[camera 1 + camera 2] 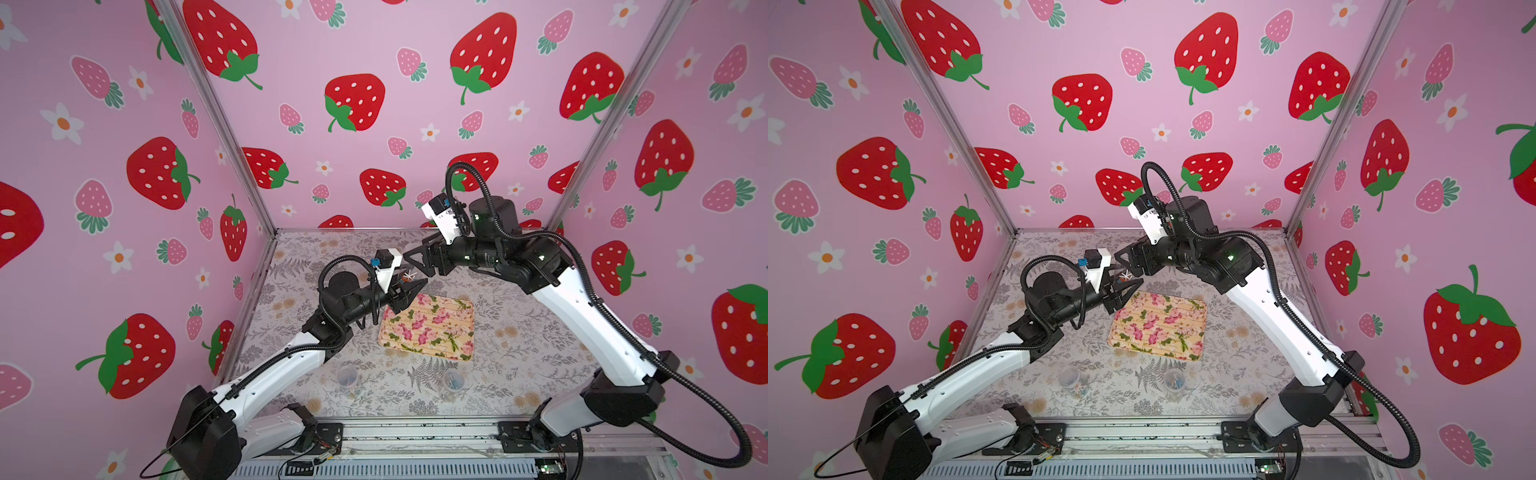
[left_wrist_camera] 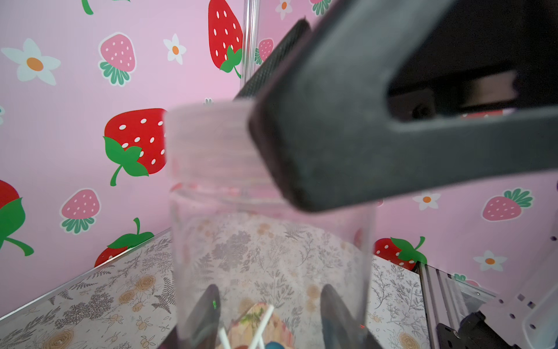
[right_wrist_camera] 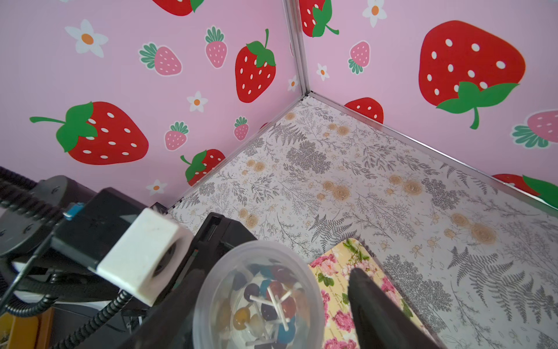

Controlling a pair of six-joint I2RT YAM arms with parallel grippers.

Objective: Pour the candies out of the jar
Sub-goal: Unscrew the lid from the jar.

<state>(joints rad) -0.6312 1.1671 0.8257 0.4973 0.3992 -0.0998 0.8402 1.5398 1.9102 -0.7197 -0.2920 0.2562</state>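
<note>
Left jaws clamped on jar [image 3: 259, 296] body, jar upright, raised off surface [image 1: 519, 353] at far-left corner of tray [image 1: 457, 305]. Candies [image 3: 271, 302] piled at jar bottom, translucent lid [image 2: 208, 136] on. Right jaws apart, straddling lid; tight on one side, gap on the other. Tray lies flat on surface.

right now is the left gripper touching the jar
Touching. The left wrist view shows the left gripper, fingers pressed on both sides of the clear jar, which a top view shows held off the table.
</note>
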